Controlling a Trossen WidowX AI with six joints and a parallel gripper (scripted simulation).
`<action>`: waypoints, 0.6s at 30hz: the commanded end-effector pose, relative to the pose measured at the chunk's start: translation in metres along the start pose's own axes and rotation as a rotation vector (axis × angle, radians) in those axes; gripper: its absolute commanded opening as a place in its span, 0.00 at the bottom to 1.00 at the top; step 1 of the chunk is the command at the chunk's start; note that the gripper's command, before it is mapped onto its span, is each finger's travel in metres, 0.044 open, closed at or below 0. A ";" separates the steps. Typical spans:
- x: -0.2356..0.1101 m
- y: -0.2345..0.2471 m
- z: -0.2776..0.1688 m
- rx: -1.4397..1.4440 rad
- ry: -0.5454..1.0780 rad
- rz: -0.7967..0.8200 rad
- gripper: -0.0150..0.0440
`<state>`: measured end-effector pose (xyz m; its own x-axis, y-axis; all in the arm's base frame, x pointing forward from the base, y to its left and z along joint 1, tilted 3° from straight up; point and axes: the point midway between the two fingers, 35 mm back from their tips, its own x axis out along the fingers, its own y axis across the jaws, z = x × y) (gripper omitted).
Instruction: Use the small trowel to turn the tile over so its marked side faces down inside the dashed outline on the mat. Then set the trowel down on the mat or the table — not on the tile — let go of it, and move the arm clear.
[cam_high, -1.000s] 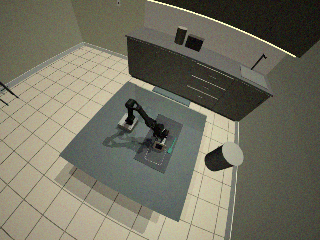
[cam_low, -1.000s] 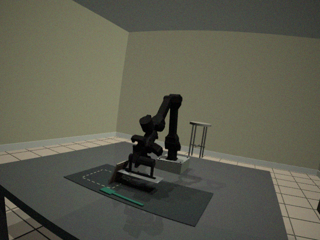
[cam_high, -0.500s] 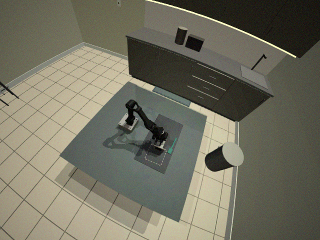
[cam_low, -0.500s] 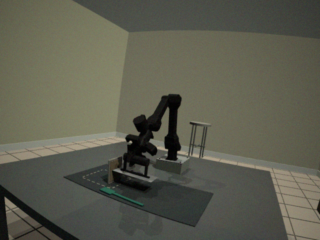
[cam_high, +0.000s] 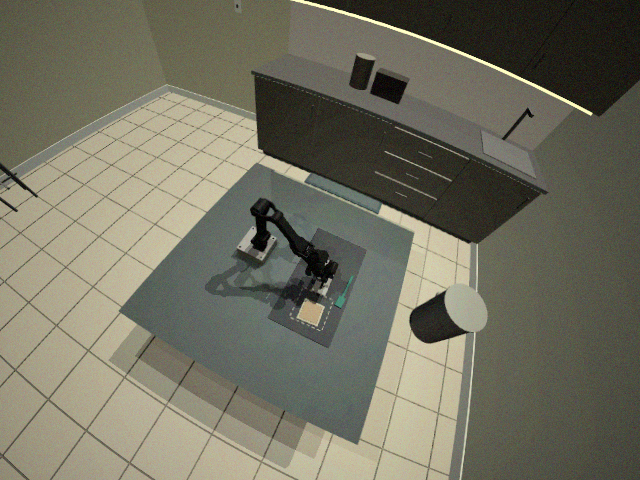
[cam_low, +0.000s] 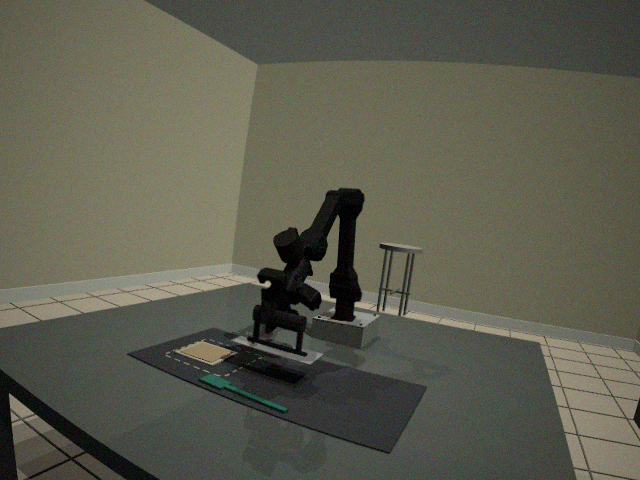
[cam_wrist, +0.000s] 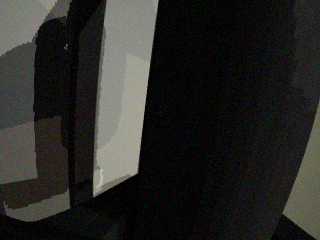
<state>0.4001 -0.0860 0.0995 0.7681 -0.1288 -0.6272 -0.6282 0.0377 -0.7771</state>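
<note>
The tile lies flat with a plain tan face up inside the dashed outline on the dark mat; it also shows in the exterior view. My gripper stands low over the mat just behind the outline, shut on the trowel, whose pale flat blade hangs just above the mat beside the tile. In the exterior view the gripper points straight down. The wrist view shows only a pale strip between dark fingers.
A green long-handled tool lies on the mat's right edge, also in the exterior view. The arm's base sits left of the mat. A grey bin stands off the table's right side, a stool off the left side.
</note>
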 end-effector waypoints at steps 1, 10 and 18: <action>-0.008 -0.016 0.016 0.000 0.000 -0.029 0.25; -0.017 -0.024 0.038 0.002 -0.001 -0.031 0.25; -0.017 -0.024 0.038 0.002 -0.001 -0.031 0.25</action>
<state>0.4042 -0.0470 0.1209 0.7780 -0.1253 -0.6156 -0.6168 0.0338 -0.7864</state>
